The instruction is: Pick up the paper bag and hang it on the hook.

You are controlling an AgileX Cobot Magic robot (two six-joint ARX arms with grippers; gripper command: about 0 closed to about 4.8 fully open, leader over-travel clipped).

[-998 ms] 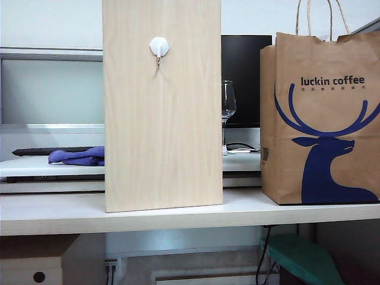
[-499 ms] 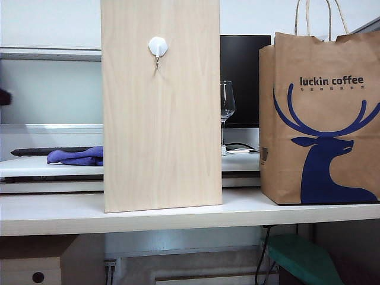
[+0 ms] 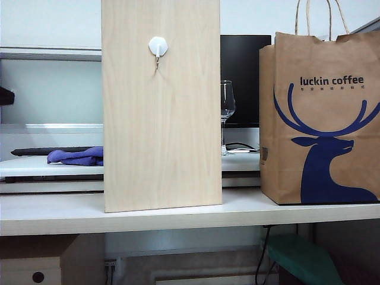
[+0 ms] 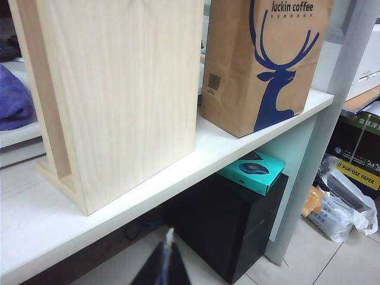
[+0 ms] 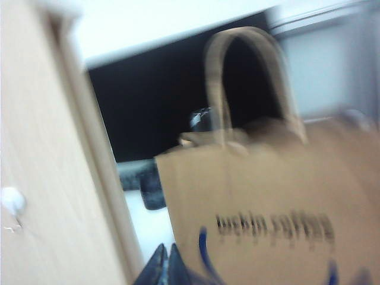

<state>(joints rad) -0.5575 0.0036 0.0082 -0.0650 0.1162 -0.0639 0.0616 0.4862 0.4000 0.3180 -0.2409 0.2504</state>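
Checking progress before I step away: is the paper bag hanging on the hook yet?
No, the paper bag stands on the shelf beside the wooden board, and the hook is bare.

Shelf [image 3: 53, 217]: pale, near-white board running the full width of the exterior view, front edge toward the camera.
Wooden board [image 3: 161, 107]: tall, light-grained, upright on the shelf left of the middle, its foot near the front edge.
Paper bag [image 3: 320, 119]: brown, upright at the shelf's right end, apart from the wooden board; blue deer and "luckin coffee" face the front edge.
Gap: bare shelf between board and bag.
Left end: bare shelf surface.
Left wrist view: same shelf [image 4: 35, 228], wooden board [image 4: 119, 89] and paper bag [image 4: 261, 59] both standing on it, bag near the end by a grey post.
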